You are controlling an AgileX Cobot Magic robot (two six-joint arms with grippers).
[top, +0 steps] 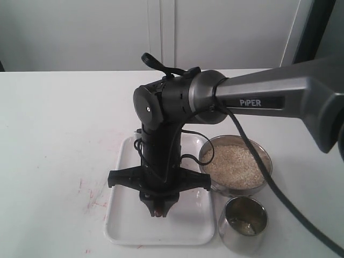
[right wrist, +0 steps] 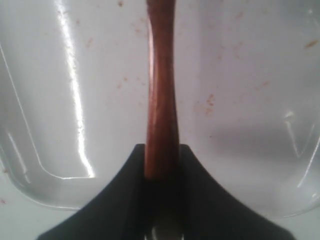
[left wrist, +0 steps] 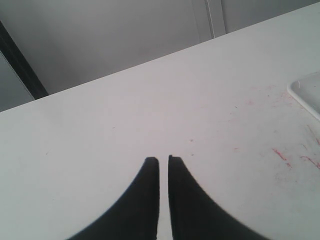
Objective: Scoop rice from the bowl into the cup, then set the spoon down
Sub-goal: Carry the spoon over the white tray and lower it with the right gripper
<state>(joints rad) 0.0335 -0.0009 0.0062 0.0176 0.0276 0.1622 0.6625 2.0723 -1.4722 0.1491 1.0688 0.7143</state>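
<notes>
My right gripper (top: 159, 207) reaches across and points down over the white tray (top: 115, 217), shut on the spoon (right wrist: 161, 90). The dark reddish-brown handle runs out from between the fingers (right wrist: 192, 165) of the right gripper (right wrist: 161, 148), low over the tray floor (right wrist: 250, 100). Its oval end is out of view. In the exterior view only a reddish bit of the spoon (top: 158, 214) shows under the jaws. The steel bowl (top: 207, 156) holds white rice (top: 234, 166) to the right of the tray. In front of the bowl stands the steel cup (top: 244, 221). My left gripper (left wrist: 163, 159) is slightly open and holds nothing.
The right arm's grey link (top: 269, 97) spans the table above the bowl, and its black cable (top: 279, 193) hangs past bowl and cup. Red stains mark the table (top: 88, 196) left of the tray. A tray corner (left wrist: 307, 92) shows in the left wrist view.
</notes>
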